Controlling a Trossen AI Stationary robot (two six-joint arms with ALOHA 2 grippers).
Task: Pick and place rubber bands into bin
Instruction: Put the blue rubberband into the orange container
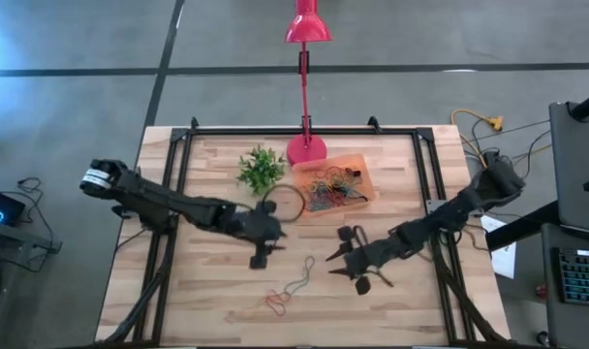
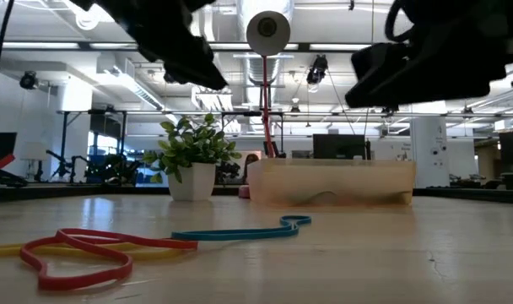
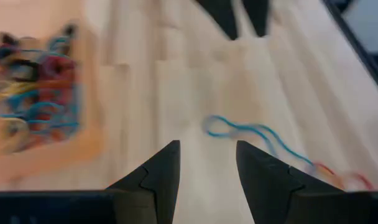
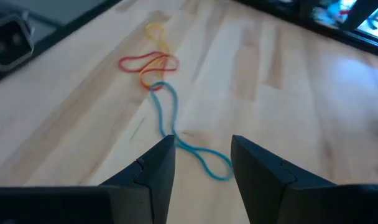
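Item: rubber bands, loose lot. A blue band (image 4: 176, 134), a red band (image 4: 142, 61) and a yellow band (image 4: 156, 32) lie flat on the wooden table (image 1: 391, 301), strung out in a line well apart from the bin (image 1: 357, 167), on its near side. The blue one lies closest to the bin; the red and yellow overlap at the far end.

Item: bin, translucent orange, just beside the pink lamp base (image 1: 305, 148). It already holds a tangle of mixed bands.

Handling, as judged: very light, thin, floppy, slightly grippy; each lies flush on the wood and is likely to stretch or drag its neighbour. Best taken across one strand of the blue loop, where it stands clear of the others.

Tools: left gripper (image 3: 206, 163) hovers between the bin and the loose bands, fingers parted, holding nothing. Right gripper (image 4: 201, 155) hangs over the blue band, fingers likewise parted and empty.
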